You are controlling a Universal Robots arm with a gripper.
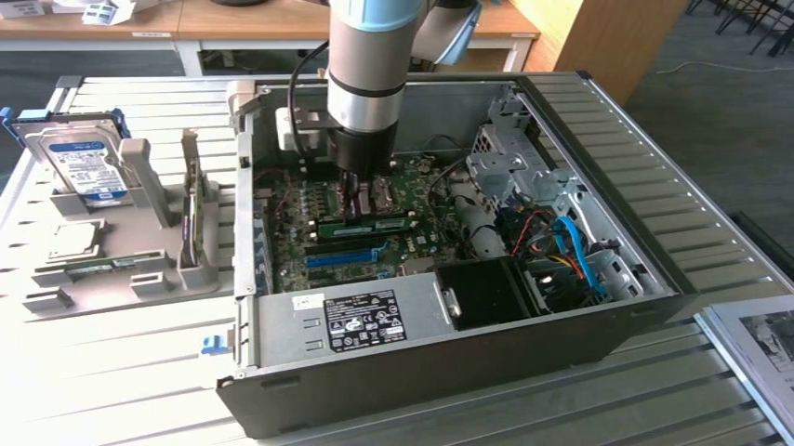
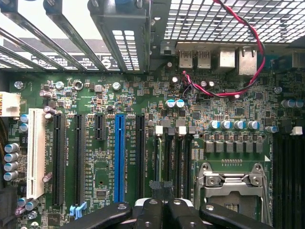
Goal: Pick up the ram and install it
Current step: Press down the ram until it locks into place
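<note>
Exterior view. An open computer case (image 1: 596,177) of grey sheet metal lies on its side on a slatted metal table (image 1: 112,372). The arm (image 1: 372,56) reaches straight down into it, and the gripper (image 1: 352,193) hangs just above the green motherboard (image 1: 360,246) near the case's centre. The ram (image 1: 366,225), a thin green stick with a pale label, stands on edge in a slot on the board directly under the fingertips; whether it touches them cannot be told. A blue slot (image 1: 341,257) sits just at 6 o'clock of the ram. The boxy power supply (image 1: 353,321) with its black label closes the case's 6 o'clock edge, and a tangle of blue and red cables (image 1: 571,246) fills the 3 o'clock side, so free room is narrow around the gripper. Outside the case, at 9 o'clock, a grey plastic rack (image 1: 137,251) holds a hard drive (image 1: 85,167) upright.

Wrist view. The black fingers (image 2: 164,210) are pressed together at 6 o'clock, with a small dark ribbed tip between them and nothing green pinched. Beyond lies the board in detail: a long blue slot (image 2: 119,157), black slots beside it, a white slot (image 2: 35,152) at 9 o'clock, a metal processor socket (image 2: 233,186) at 4 o'clock, and a red twisted wire (image 2: 248,67) at 1 o'clock.
</note>
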